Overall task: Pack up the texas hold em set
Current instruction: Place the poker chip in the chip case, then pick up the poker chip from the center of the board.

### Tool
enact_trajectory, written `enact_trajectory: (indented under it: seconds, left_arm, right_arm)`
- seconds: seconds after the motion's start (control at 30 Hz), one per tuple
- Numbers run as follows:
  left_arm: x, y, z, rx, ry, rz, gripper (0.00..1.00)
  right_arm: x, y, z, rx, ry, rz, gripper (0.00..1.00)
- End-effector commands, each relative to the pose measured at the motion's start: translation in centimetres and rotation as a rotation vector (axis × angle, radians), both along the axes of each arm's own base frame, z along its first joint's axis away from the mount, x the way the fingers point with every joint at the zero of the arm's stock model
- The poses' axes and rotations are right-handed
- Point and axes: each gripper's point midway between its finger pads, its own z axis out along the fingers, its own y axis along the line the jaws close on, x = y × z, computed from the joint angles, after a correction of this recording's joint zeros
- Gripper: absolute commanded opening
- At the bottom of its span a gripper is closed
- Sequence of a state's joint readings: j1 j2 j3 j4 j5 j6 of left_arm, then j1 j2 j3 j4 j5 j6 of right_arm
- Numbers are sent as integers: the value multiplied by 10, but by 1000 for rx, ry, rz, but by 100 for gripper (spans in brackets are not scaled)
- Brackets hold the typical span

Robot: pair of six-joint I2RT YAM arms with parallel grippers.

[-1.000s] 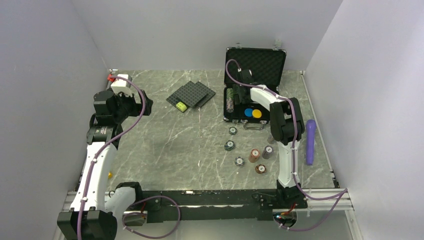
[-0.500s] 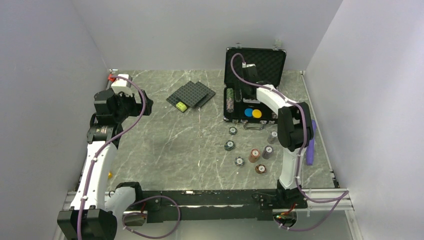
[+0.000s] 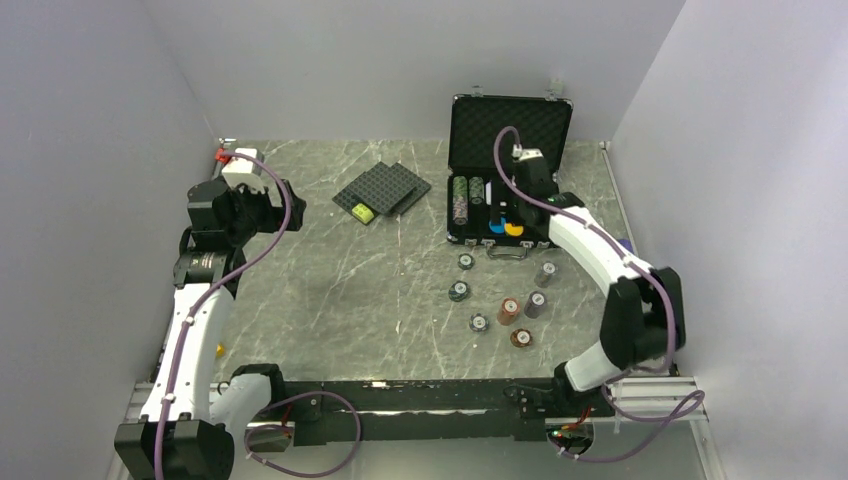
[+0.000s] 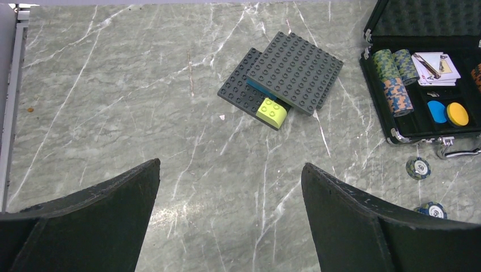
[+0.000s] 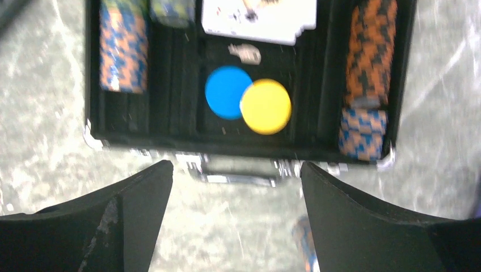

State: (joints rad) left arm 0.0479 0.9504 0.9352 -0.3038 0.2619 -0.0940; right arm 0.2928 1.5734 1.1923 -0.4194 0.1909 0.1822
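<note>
My right end effector [image 5: 235, 187] hangs over the front edge of the case [image 3: 510, 128], fingers spread wide with nothing between them. Directly below and just ahead of it I see the blue disc [image 5: 228, 92] and yellow disc [image 5: 265, 106], touching, in the middle compartment; cards [image 5: 261, 14] lie beyond them, and rows of chips fill the slots on either side.

The loose chips [image 3: 509, 311] I judge to be next sit on the surface in front of the case, between it and my right arm's base, so they lie back toward me from the end effector. The right arm is clearly nearer; I'd have it pull back and come down. Each is a short upright stack, round, with a striped rim and a pale centre, probably hard and slick against the marbled stone.

The case runs left to right, lid propped upright, dimpled foam inside, bright metal edging and a handle [image 5: 238, 175] at the front.

My left end effector [image 4: 230, 221] is also wide open and empty, well off to the left; studded plates [image 4: 283, 79] with a lime brick [image 4: 271, 111] lie ahead of it.
</note>
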Motion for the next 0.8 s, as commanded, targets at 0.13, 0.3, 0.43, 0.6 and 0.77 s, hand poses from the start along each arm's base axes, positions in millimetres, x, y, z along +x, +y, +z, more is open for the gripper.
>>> enact_trajectory:
  seconds: [0.13, 0.3, 0.43, 0.6, 0.77]
  left_arm:
    - [-2, -1, 14, -5, -47, 6, 98]
    - [-3, -2, 16, -5, -55, -2, 98]
    - [-3, -1, 14, -3, -51, 1, 98]
    - [-2, -1, 13, -4, -49, 4, 98]
    - [-2, -1, 13, -4, -47, 3, 98]
  right_arm:
    - [-88, -65, -10, 30, 123, -224, 89]
    - [-105, -90, -25, 67, 191, -297, 86]
    - [-108, -86, -35, 77, 245, -289, 82]
    - [-115, -90, -50, 57, 297, -313, 77]
    - [-116, -93, -53, 42, 305, -327, 72]
